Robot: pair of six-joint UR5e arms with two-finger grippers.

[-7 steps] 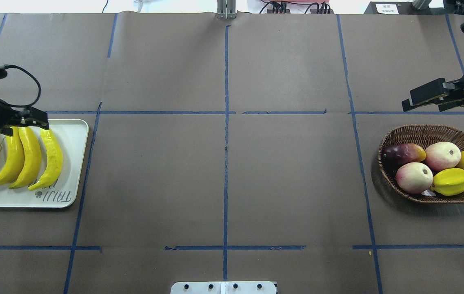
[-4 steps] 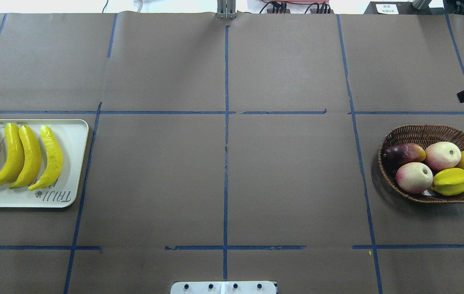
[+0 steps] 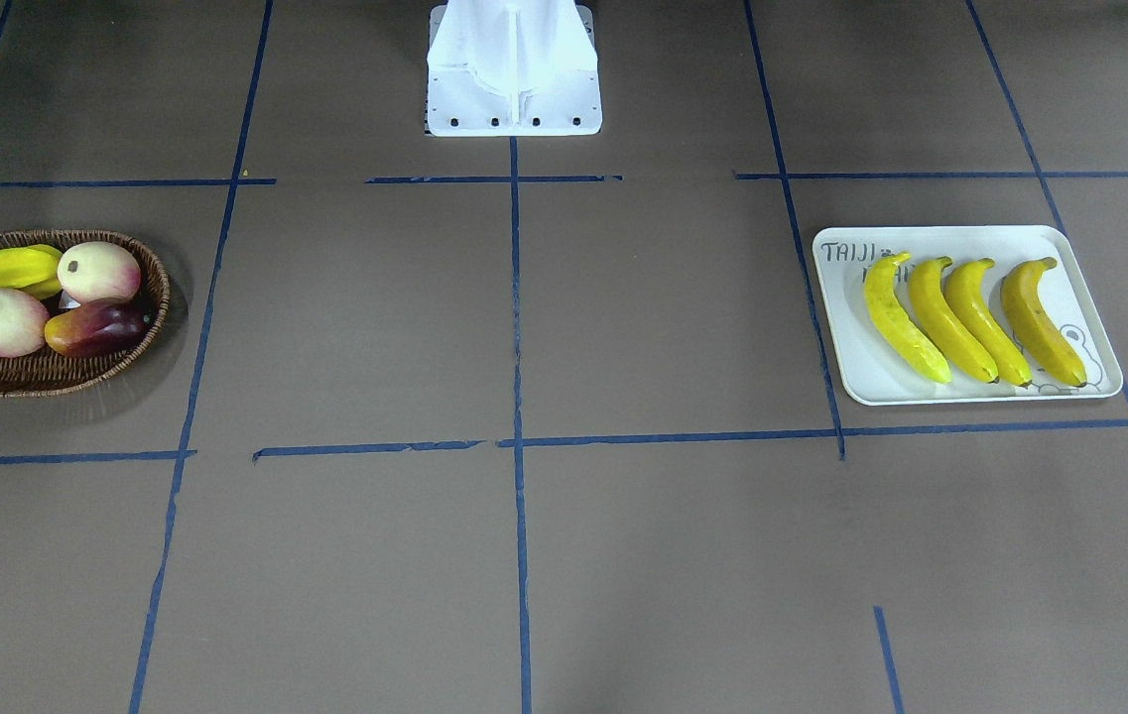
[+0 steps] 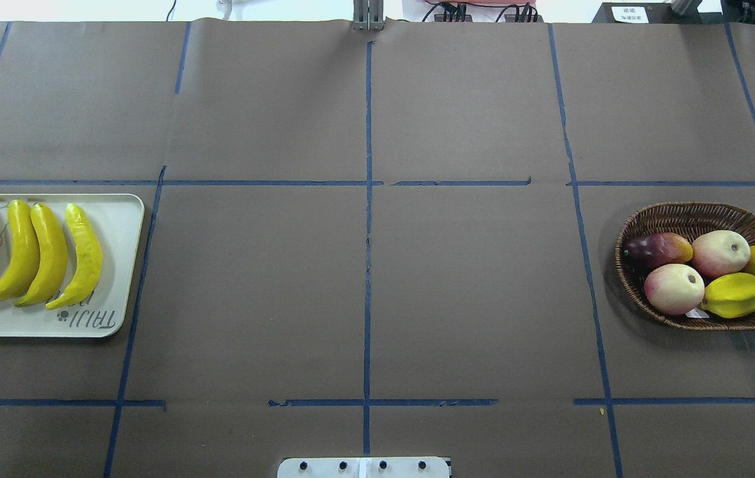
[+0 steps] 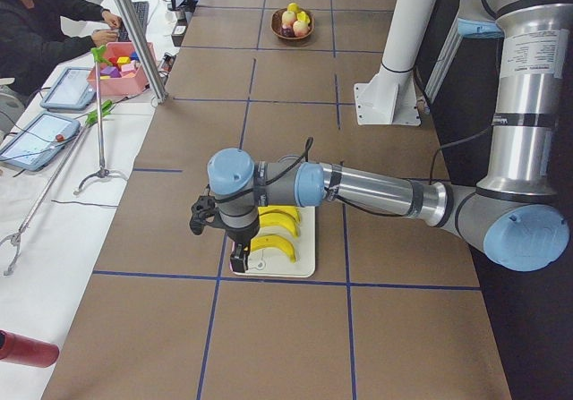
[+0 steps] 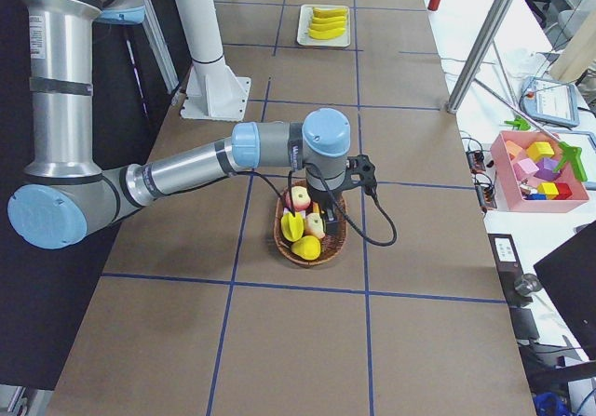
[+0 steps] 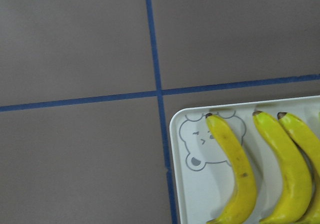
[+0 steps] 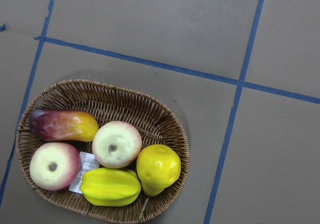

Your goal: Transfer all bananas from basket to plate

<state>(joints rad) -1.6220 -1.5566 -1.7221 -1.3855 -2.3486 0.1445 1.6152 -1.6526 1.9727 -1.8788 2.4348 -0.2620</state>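
Brown-covered table (image 4: 470,299) gridded with blue tape (image 4: 367,299), white desk (image 5: 54,239) alongside.

Surface: we list one table (image 4: 483,299), its whole top covered in brown paper.
Markings: we note blue tape lines (image 4: 368,265) that divide the paper into rectangles; several strips are broken or ragged.
Item 1: plate (image 4: 126,265), white, rectangular, with rounded corners, lying flat at the robot's left end just inside two tape lines.
Item 2: basket (image 4: 686,211), brown wicker, at the robot's right end, well apart from the plate.
Item 3: white mounting base (image 3: 514,89), at the robot's edge, on the middle tape line.
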